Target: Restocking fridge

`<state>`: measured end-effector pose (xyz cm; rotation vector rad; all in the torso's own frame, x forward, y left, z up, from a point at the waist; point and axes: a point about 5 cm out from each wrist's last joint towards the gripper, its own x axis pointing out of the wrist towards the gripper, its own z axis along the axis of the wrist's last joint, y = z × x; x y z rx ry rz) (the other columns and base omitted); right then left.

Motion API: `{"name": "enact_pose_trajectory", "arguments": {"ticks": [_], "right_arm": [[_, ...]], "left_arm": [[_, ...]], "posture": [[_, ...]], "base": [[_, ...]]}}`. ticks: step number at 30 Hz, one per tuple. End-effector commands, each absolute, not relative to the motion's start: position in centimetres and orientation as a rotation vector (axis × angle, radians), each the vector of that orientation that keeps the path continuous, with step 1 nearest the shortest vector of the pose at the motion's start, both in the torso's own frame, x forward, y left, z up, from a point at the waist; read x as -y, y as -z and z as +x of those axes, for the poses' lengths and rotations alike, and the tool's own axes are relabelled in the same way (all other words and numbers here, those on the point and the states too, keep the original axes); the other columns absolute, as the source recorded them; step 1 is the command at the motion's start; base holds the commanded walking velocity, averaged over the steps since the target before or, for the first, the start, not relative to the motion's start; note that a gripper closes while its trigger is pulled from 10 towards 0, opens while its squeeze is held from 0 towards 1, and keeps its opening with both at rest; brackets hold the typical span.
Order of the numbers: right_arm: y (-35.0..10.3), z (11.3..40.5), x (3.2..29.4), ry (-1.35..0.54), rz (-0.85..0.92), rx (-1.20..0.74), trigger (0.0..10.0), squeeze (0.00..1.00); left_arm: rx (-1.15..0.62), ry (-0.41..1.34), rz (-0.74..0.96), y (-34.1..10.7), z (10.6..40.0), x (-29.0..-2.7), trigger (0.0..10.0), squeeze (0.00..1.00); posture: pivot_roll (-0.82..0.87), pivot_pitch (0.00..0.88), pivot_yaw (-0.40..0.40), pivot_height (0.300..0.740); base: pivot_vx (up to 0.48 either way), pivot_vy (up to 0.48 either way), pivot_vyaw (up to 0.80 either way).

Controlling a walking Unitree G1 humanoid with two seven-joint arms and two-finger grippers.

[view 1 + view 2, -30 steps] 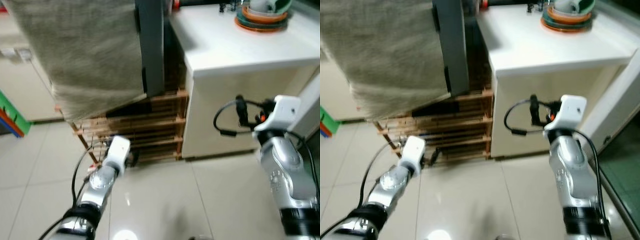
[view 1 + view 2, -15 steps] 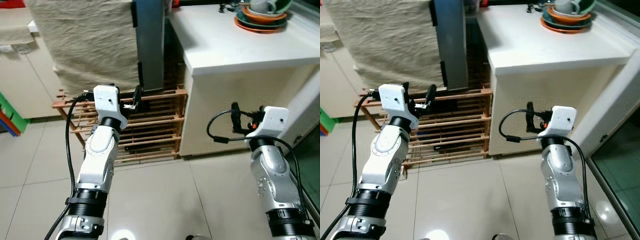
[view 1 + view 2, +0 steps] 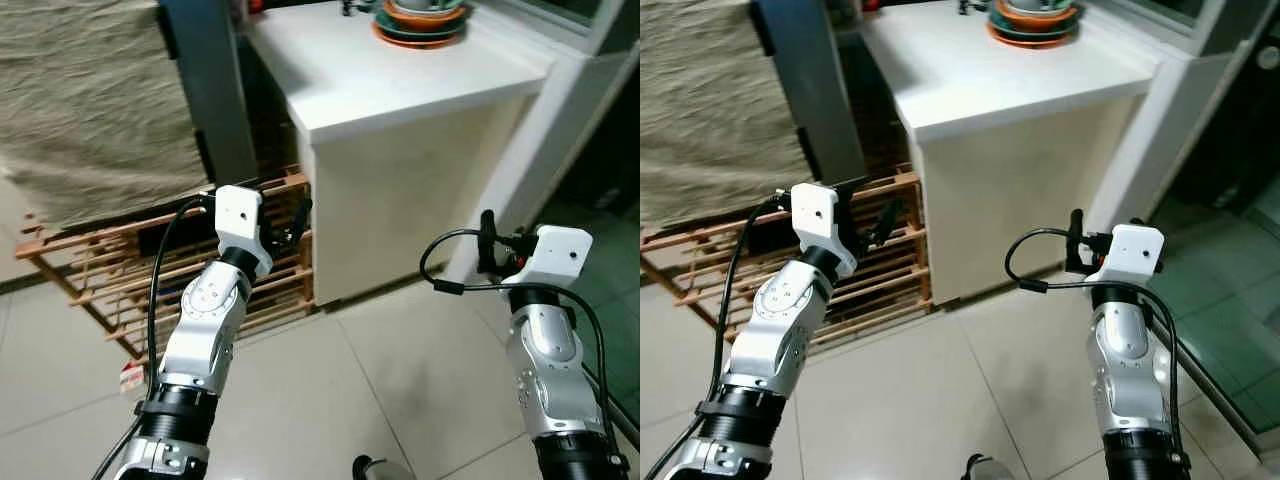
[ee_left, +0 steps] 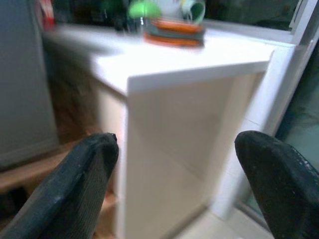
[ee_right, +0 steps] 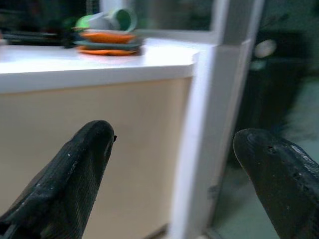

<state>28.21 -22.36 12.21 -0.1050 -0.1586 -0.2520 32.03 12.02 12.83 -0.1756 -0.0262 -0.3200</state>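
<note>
- Counter (image 3: pixel 400 85), white-topped with cream side panels, stands ahead on the pale tiled floor (image 3: pixel 380 400); both arms are raised toward it.
- Left gripper (image 4: pixel 174 164) is held up in front of the counter's near corner, empty; its two black fingers (image 4: pixel 75 184) stand wide apart with the counter edge seen between them.
- Right gripper (image 5: pixel 169 169) is raised before the counter's right end, beside a white door frame (image 5: pixel 209 124); its fingers (image 5: pixel 65 174) are likewise spread wide, nothing between them.
- From the head views, the left arm (image 3: pixel 205 330) reaches in front of a low wooden slatted rack (image 3: pixel 110 285); the right arm (image 3: pixel 540 350) stands well apart from it, a black cable looping off its wrist.
- Stack of dishes (image 3: pixel 420 18) sits at the far end of the countertop: orange and dark green plates with a bowl on top. The wrist views add a green cup (image 5: pixel 122 19) lying on its side on the stack.
- Tall grey panel (image 3: pixel 205 90) stands left of the counter, behind the rack — possibly the fridge's side or door; cannot tell for sure.
- Beige coarse cloth (image 3: pixel 85 110) hangs left of the grey panel, over the rack's rear.
- Darker greenish floor (image 3: pixel 1220 300) lies beyond the door frame on the right.
- No goods for restocking can be made out in either gripper.
</note>
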Motion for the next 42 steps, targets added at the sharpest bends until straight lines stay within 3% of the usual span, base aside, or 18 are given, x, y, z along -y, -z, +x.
{"name": "enact_pose_trajectory", "arguments": {"ticks": [1,11,23,31,42], "right_arm": [[-12.6,27.6,22.9,0.273,-0.125,0.178,10.0,0.00],[-11.8,26.6,23.2,0.306,-0.085,0.152,10.0,0.00],[-11.6,26.0,23.3,0.328,-0.085,0.155,10.0,0.00],[-11.4,25.4,23.9,0.360,-0.093,0.149,10.0,0.00],[-11.4,24.8,24.6,0.395,-0.114,0.151,10.0,0.00]], "left_arm": [[-0.012,0.360,-0.170,-12.0,31.7,-11.3,10.0,0.00],[0.079,0.551,-0.057,-13.8,32.3,-8.3,10.0,0.00],[0.060,0.619,-0.053,-13.4,32.2,-7.2,10.0,0.00],[0.063,0.561,0.012,-13.4,32.8,-7.5,10.0,0.00],[0.053,0.570,-0.103,-13.3,32.5,-6.7,10.0,0.00]], "posture": [[-0.16,0.000,0.054,0.740],[-0.20,0.000,0.077,0.740],[-0.20,0.000,0.083,0.740],[-0.20,0.000,0.090,0.740],[-0.21,0.000,0.100,0.740]], "base": [[0.000,0.000,-0.73],[0.180,0.260,-0.73],[0.437,0.000,-0.73],[0.164,0.000,-0.73],[0.000,0.000,-0.73]]}}
